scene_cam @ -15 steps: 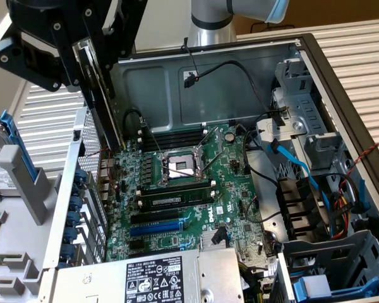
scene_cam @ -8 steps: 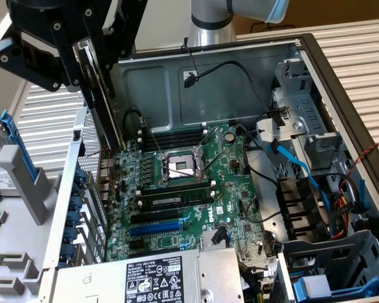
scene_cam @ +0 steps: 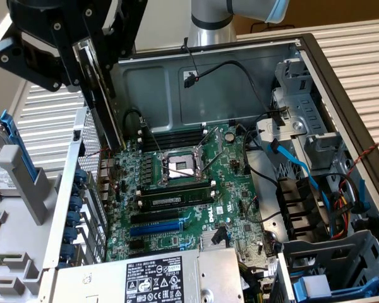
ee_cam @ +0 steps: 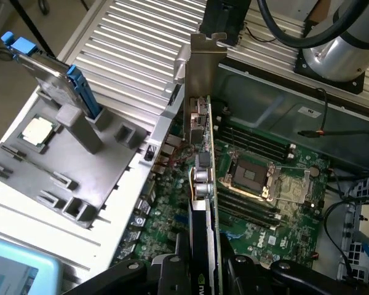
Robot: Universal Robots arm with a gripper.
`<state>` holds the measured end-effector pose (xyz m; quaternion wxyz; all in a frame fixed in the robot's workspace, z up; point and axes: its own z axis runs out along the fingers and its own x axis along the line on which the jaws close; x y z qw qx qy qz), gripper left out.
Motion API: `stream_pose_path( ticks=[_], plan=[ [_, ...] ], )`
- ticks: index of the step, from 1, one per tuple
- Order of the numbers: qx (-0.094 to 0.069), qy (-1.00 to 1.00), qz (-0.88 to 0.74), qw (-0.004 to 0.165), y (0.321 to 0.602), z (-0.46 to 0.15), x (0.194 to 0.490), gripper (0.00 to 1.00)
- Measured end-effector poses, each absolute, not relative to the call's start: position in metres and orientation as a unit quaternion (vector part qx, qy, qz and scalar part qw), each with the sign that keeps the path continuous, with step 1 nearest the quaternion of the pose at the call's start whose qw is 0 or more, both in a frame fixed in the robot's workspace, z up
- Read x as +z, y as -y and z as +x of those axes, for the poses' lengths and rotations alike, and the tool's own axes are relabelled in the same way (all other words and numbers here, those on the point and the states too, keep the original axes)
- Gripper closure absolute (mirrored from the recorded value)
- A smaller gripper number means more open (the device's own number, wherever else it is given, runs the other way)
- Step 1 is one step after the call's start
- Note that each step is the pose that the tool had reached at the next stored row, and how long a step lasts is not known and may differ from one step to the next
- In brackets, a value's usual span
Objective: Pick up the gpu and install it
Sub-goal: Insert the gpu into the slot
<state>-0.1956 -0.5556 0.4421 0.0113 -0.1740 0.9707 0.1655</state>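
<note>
The gpu (ee_cam: 203,184), a thin green card with a silver bracket, is clamped between the black fingers (ee_cam: 170,270), at ten o'clock of the green motherboard (scene_cam: 196,202) in the exterior view.

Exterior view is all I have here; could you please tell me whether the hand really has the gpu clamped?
Observer: Yes; in the wrist view the gpu sits edge-on, clamped in the hand, its silver bracket pointing away from the grip.
Operator: Thank you. Which way does its cooler face?
Observer: The black cooler faces the grey tray; the green board faces the processor socket.
</note>
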Motion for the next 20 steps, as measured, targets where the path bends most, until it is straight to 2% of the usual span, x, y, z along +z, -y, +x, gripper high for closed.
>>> stream_pose_path(
  ticks=[6, 20],
  plan=[
    [0.166, -0.968, -0.187, 0.009, 0.556, -0.176, 0.442, 0.71],
    [0.166, -0.938, -0.306, -0.012, 0.556, -0.175, 0.44, 0.71]
  ],
)
